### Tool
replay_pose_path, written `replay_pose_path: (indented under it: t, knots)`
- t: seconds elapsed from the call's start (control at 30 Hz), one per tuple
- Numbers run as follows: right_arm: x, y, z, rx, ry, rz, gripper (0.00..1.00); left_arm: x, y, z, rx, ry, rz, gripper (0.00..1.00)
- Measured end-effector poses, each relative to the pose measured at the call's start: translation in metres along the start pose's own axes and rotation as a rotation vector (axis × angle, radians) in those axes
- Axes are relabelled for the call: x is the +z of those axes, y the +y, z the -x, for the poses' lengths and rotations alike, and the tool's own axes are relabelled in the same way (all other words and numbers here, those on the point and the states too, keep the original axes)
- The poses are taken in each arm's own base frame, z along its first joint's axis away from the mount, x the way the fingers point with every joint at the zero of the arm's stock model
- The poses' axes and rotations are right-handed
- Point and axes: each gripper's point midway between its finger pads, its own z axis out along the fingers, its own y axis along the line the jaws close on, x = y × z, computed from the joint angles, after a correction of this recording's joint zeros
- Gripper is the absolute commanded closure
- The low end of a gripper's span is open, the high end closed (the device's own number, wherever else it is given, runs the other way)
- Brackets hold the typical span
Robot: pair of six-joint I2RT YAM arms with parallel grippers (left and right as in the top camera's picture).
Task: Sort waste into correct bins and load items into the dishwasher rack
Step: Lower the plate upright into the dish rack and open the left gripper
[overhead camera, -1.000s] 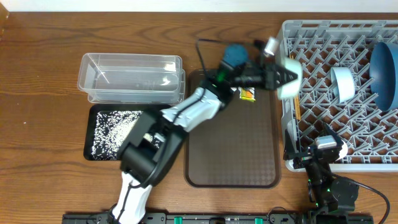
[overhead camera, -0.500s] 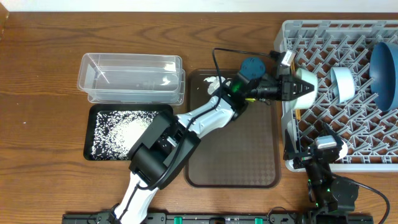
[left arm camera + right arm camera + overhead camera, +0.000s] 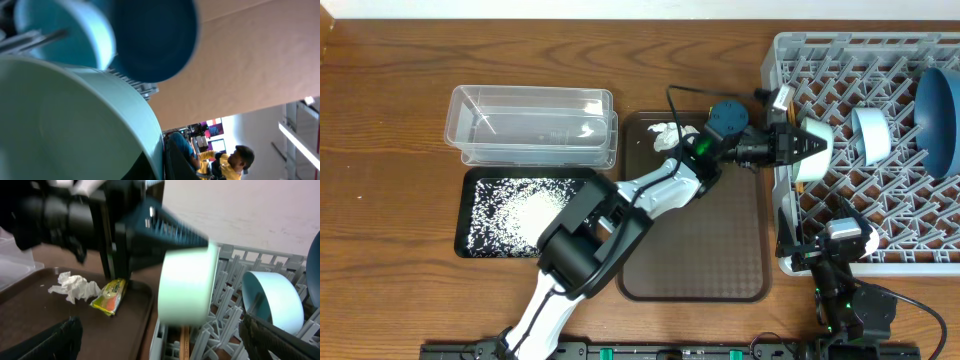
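Left tool was clamped on the white green-rimmed bowl, tipped on its side over the dishwasher rack edge. Ahead of my tool stood the small pale-blue bowl. Behind it, the tissue and, I think, wrapper lay on the brown tray.

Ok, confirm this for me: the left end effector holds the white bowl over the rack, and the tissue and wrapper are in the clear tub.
Not quite. The tissue and wrapper lie on the brown tray, not in the clear tub; the right wrist view shows them there. The left end effector does hold the white bowl over the rack.
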Motion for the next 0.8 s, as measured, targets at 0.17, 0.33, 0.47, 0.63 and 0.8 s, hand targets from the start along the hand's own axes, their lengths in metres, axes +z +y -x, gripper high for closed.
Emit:
replay_pose_path:
  t: [0.17, 0.33, 0.47, 0.63, 0.8]
  knots:
    - [0.0, 0.0, 0.0, 0.0, 0.0, 0.0, 0.01, 0.003, 0.012, -0.003, -0.014, 0.001, -0.041, 0.67]
    - [0.0, 0.0, 0.0, 0.0, 0.0, 0.0, 0.01, -0.001, 0.01, 0.002, -0.02, -0.004, -0.076, 0.53]
    - [0.0, 0.0, 0.0, 0.0, 0.0, 0.0, 0.01, -0.011, 0.011, 0.013, -0.037, -0.016, -0.08, 0.25]
    - [0.0, 0.0, 0.0, 0.0, 0.0, 0.0, 0.01, -0.025, 0.016, 0.025, -0.047, -0.016, -0.077, 0.18]
    - [0.0, 0.0, 0.0, 0.0, 0.0, 0.0, 0.01, -0.038, 0.022, 0.032, -0.063, 0.003, -0.068, 0.14]
